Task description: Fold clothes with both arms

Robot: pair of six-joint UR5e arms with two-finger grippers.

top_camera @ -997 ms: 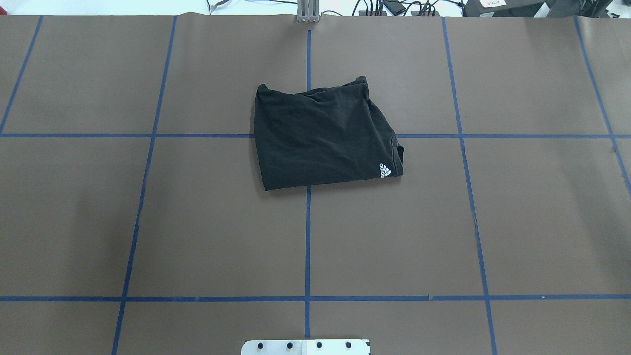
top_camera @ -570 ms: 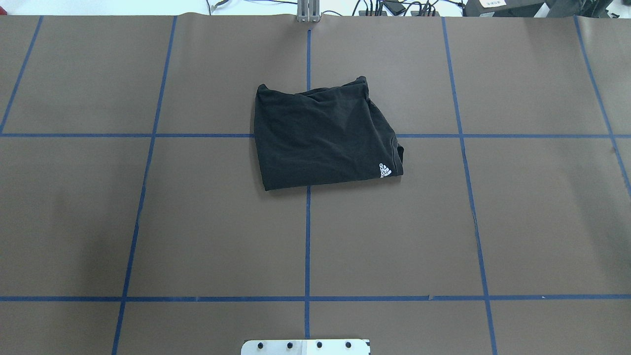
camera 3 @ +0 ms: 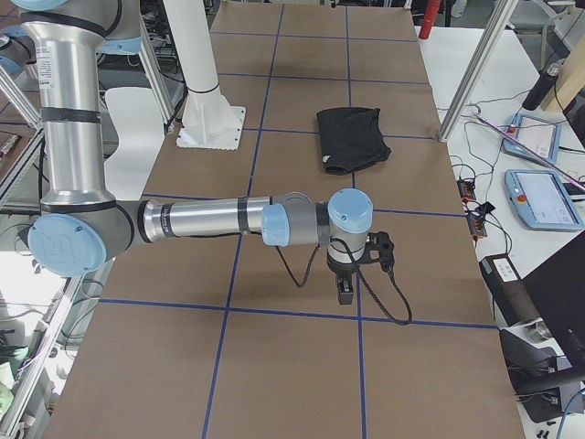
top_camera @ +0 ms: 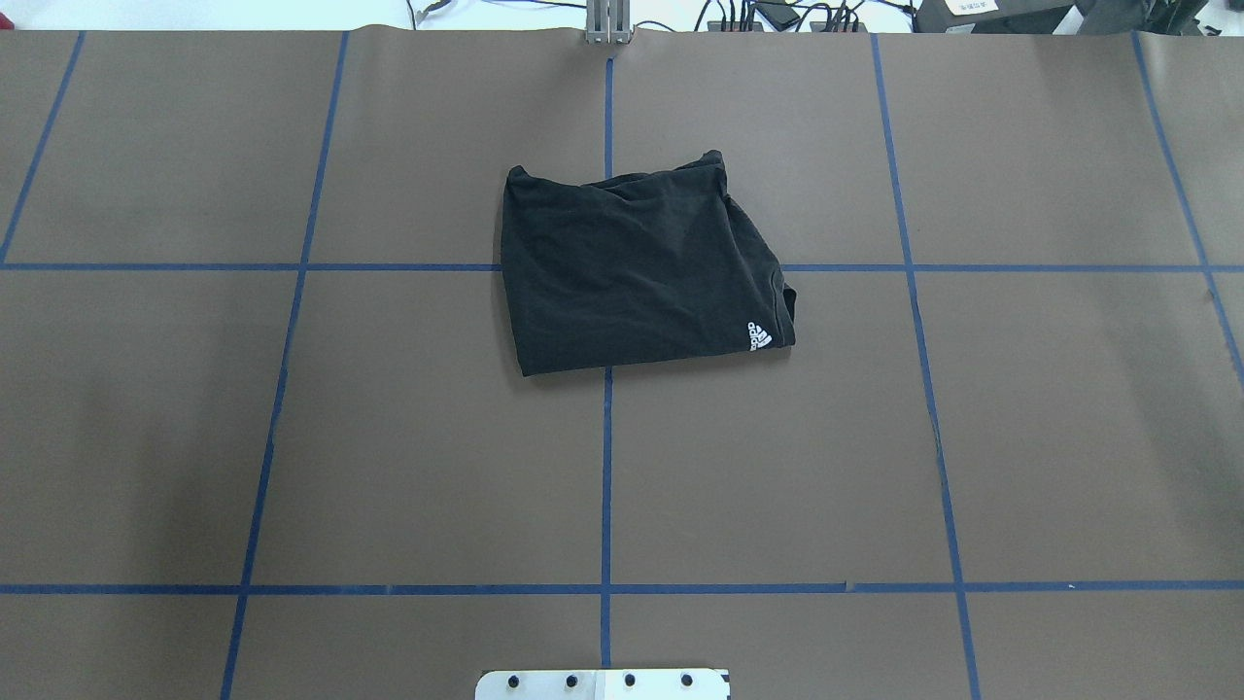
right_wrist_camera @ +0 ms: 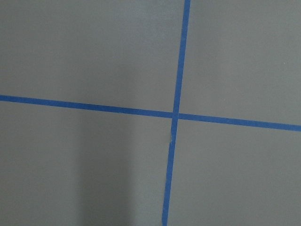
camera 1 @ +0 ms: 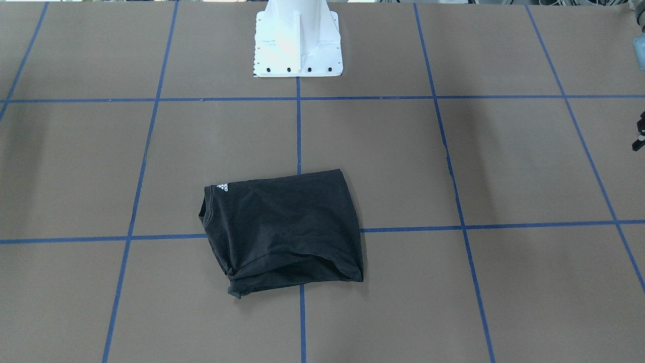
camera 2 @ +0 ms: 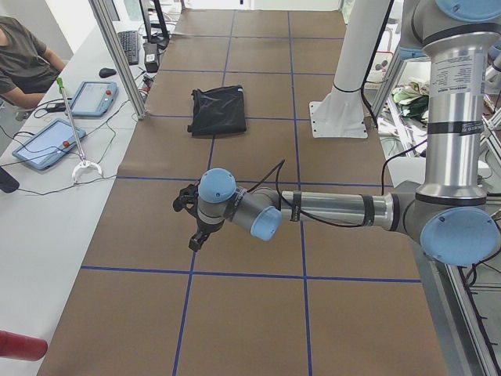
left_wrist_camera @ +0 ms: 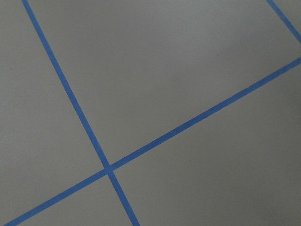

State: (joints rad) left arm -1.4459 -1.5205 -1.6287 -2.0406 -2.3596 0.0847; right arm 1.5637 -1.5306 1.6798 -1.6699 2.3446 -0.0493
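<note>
The black T-shirt (top_camera: 632, 267) lies folded into a small rectangle at the middle of the brown table, with its small white logo (top_camera: 759, 336) on the near right corner. It also shows in the front view (camera 1: 287, 232) and both side views (camera 2: 217, 111) (camera 3: 352, 137). Its large block logo is hidden. Neither arm shows in the overhead view. My left gripper (camera 2: 192, 229) hangs over bare table far to the shirt's left; a sliver of it shows at the front view's right edge (camera 1: 639, 137). My right gripper (camera 3: 345, 288) hangs over bare table far to its right. I cannot tell whether either is open.
The white pedestal base (camera 1: 297, 40) stands at the robot's side of the table. Blue tape lines (top_camera: 606, 486) grid the brown mat. Tablets (camera 2: 43, 141) (camera 3: 544, 197) and cables lie on the white bench beyond the far edge, where a seated person (camera 2: 23, 55) shows.
</note>
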